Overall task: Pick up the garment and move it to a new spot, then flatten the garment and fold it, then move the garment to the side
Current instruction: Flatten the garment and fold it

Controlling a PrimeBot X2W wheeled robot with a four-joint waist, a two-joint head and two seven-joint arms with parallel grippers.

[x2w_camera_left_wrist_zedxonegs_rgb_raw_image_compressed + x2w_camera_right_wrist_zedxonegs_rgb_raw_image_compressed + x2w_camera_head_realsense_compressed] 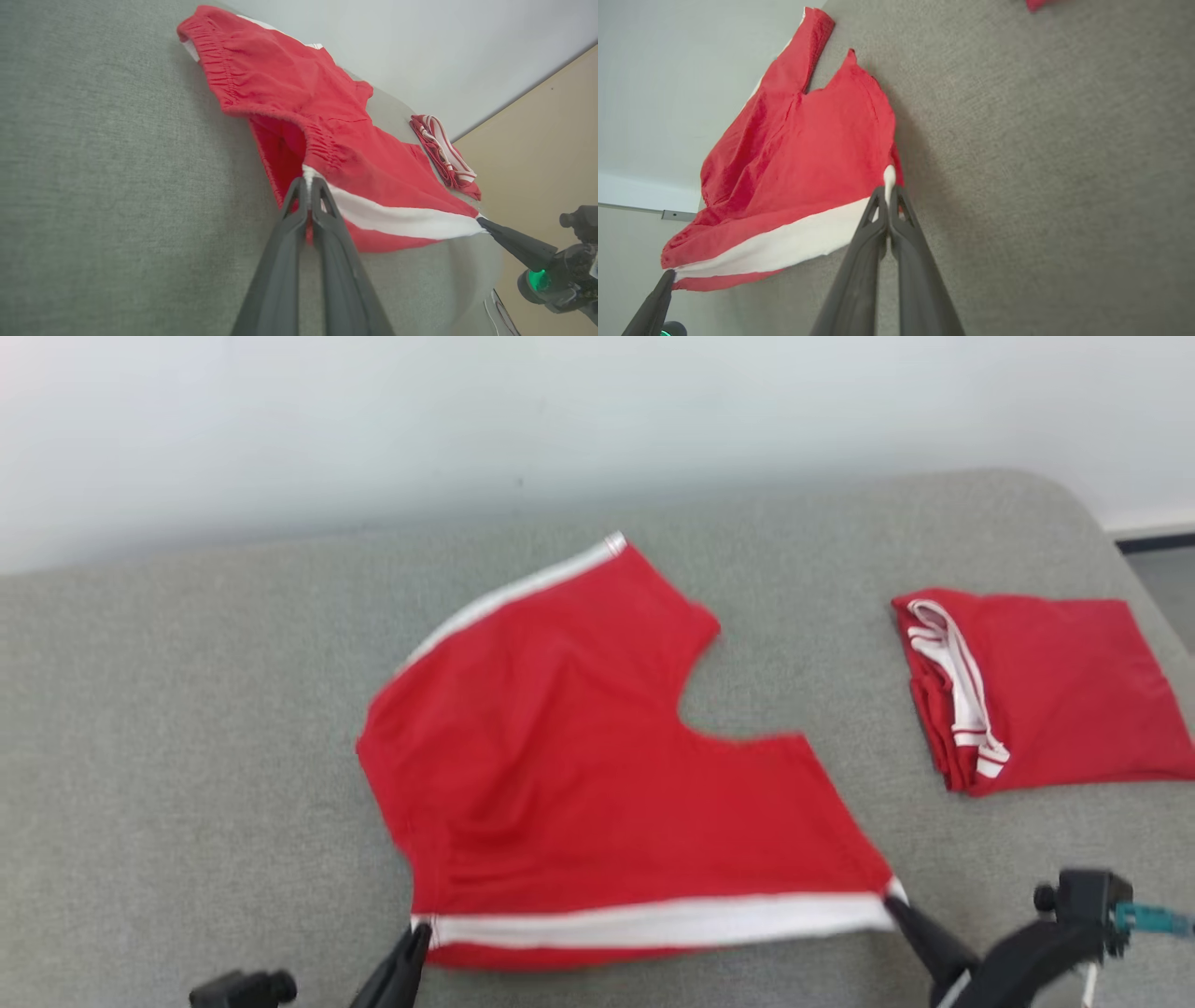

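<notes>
You hold the red shorts (pixel 579 756) at both ends of their white stripe (pixel 653 919): left gripper (pixel 422 931) pinched tight on the waistband corner, right gripper (pixel 898 901) on the hem corner. The stripe stretches between your fingertips; the rest lies beyond them on the grey fabric surface (pixel 187 709).

A plain room, home-like: grey upholstered surface (pixel 187 728) against a bare pale wall (pixel 373 411), beige floor (pixel 542 140).

Two red shorts: spread shorts (pixel 579 756) and folded shorts (pixel 1055 691). My two grippers: left gripper (pixel 420 933), right gripper (pixel 894 899). One grey fabric surface (pixel 187 709).
</notes>
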